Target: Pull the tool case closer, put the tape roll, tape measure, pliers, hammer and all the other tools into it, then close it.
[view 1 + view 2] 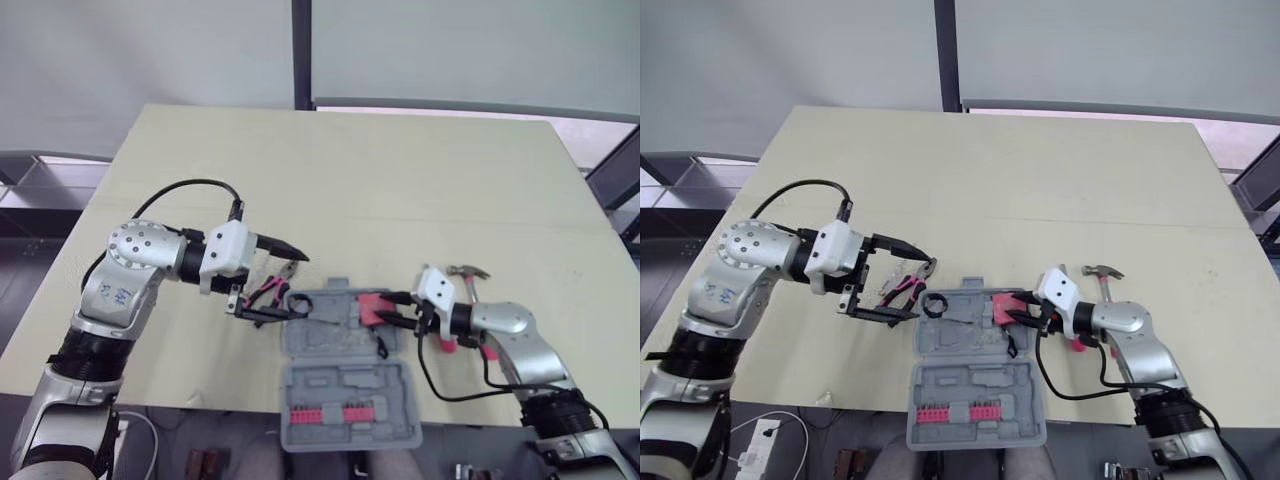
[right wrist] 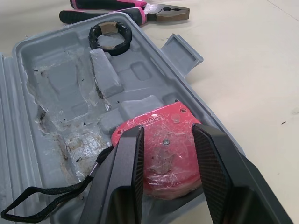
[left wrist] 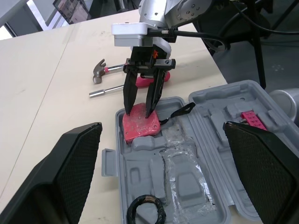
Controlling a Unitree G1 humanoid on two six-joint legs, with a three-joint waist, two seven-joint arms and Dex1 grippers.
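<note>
The grey tool case (image 1: 330, 335) lies open at the table's front edge. A black tape roll (image 1: 298, 302) sits in its far left corner. The pink tape measure (image 2: 163, 123) lies flat in the tray, its black strap trailing. My right gripper (image 1: 386, 312) is partly closed, fingertips (image 3: 128, 105) at the tape measure. Pink-handled pliers (image 1: 272, 288) lie on the table just left of the case. My left gripper (image 1: 283, 284) hovers over them, open wide and holding nothing. The hammer (image 1: 466, 275) lies right of the case, behind my right arm.
The case's other half (image 1: 350, 405), with a row of pink bits, overhangs the table's front edge. A silver-shafted driver (image 3: 108, 91) with a pink handle lies beside the hammer. The far half of the beige table (image 1: 350, 170) is bare.
</note>
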